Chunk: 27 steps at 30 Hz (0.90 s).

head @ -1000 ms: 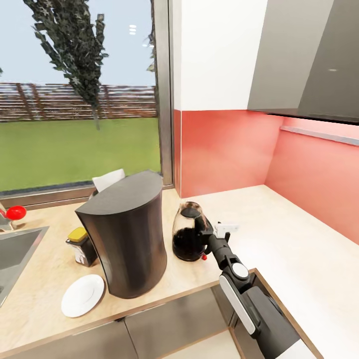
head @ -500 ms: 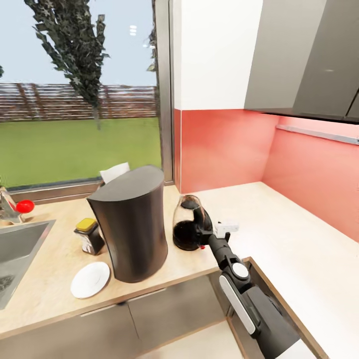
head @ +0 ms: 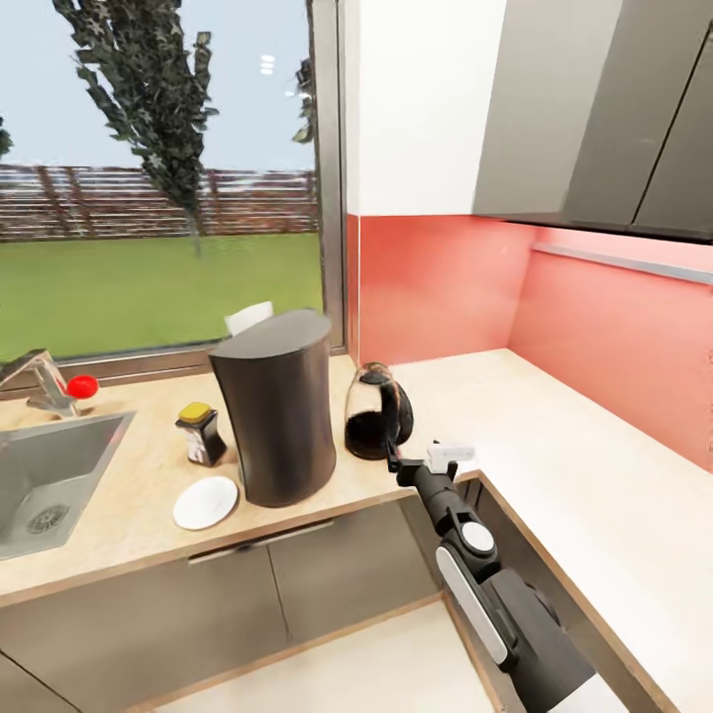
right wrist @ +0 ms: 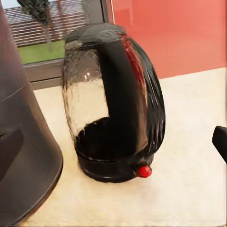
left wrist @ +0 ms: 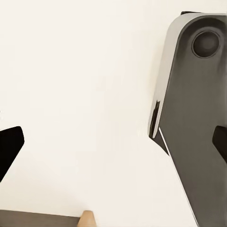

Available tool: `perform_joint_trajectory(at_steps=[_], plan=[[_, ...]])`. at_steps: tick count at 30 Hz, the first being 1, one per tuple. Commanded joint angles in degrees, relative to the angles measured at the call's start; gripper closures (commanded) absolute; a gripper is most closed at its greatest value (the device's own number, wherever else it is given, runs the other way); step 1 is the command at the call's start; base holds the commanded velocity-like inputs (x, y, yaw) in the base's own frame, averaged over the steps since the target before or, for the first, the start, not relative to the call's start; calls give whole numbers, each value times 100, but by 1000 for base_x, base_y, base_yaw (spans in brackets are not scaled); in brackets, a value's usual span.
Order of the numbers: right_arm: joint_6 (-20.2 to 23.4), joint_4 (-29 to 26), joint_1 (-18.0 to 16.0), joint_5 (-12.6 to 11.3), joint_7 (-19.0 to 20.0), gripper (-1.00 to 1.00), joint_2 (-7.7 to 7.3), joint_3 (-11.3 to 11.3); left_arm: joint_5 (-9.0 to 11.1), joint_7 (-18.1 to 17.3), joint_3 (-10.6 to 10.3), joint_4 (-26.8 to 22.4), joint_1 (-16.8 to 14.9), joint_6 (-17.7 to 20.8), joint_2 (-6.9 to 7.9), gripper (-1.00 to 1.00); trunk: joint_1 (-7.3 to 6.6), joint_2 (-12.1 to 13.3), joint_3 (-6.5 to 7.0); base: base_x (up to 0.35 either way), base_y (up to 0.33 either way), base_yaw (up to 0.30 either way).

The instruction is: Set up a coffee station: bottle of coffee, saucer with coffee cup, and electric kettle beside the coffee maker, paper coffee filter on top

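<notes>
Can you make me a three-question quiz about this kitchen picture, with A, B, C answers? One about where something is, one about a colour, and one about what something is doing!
1. Where is the electric kettle?
A. in the sink
B. on the kitchen countertop, beside the coffee maker
C. on the floor

2. What colour is the cap of the bottle of coffee?
A. yellow
B. blue
C. green

3. What lies on the saucer?
A. a cup
B. a spoon
C. nothing

Answers:
1. B, the head view shows the kettle standing just right of the coffee maker.
2. A, its cap is yellow above the white label.
3. C, the white plate lies bare.
</notes>
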Motion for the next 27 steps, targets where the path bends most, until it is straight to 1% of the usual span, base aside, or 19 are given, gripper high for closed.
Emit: perform_joint_trajectory(at_steps=[1,9,11,12,14,15,16,18,19,20,21,22,23,25,26,27], plan=[[26,-9,-7,-30,-40,-100,-3,13,49,1,-37,24,-11,-42,-1,-100,0,-14,-13,-337,0,0],[20,4,-8,-37,-48,-100,4,20,49,-6,-43,4,-12,-80,3,-100,0,-14,-13,-338,0,0],[-74,197,-8,-55,-55,-100,19,21,47,-16,-49,-16,-17,-88,21,-100,0,-14,-13,-338,0,0],[-377,586,-8,-69,-61,-100,45,27,37,-23,-56,-41,-24,-103,35,-100,0,-14,-13,-338,0,0],[-635,1079,-8,-74,-65,-100,106,27,19,-29,-69,-61,-36,-117,41,-100,0,-14,-13,-300,0,0],[-747,1406,-8,-77,-65,-100,161,23,14,-34,-73,-68,-47,-122,45,-100,0,-14,-13,-170,0,0],[-801,1587,-8,-78,-66,-100,192,21,12,-36,-75,-71,-54,-123,48,-100,0,-14,-13,-136,0,0],[-1066,2354,-8,-86,-66,-100,314,12,3,-45,-78,-77,-74,-130,55,-100,0,-14,-13,-71,0,0],[-1353,2907,-8,-89,-67,-100,369,11,-1,-48,-79,-81,-86,-134,54,-100,0,-14,-13,-29,0,0],[-1973,3968,-7,-91,-67,-100,418,12,-3,-62,-91,-88,-95,-138,40,-100,0,-14,-13,-7,0,0],[-2146,4296,-7,-91,-67,-100,425,10,-3,-67,-93,-91,-96,-138,35,-100,0,-14,-13,-5,0,0],[-2281,4598,-7,-91,-67,-100,429,8,-4,-71,-98,-91,-97,-138,28,-100,0,-14,-13,-3,0,0],[-2331,4743,-8,-91,-67,-100,429,7,-4,-72,-100,-91,-97,-138,26,-100,0,-14,-13,-2,0,0],[-2448,5322,-8,-91,-65,-100,430,5,-4,-80,-106,-91,-95,-139,25,-100,0,-14,-13,-1,0,0],[-2515,6159,-8,-87,-53,-100,429,4,-4,-86,-111,-91,-91,-139,5,-100,0,-14,-13,0,0,0],[-2527,6598,-8,-76,-44,-100,430,3,1,-87,-107,-92,-90,-139,-14,-100,0,-14,-13,0,0,0]])
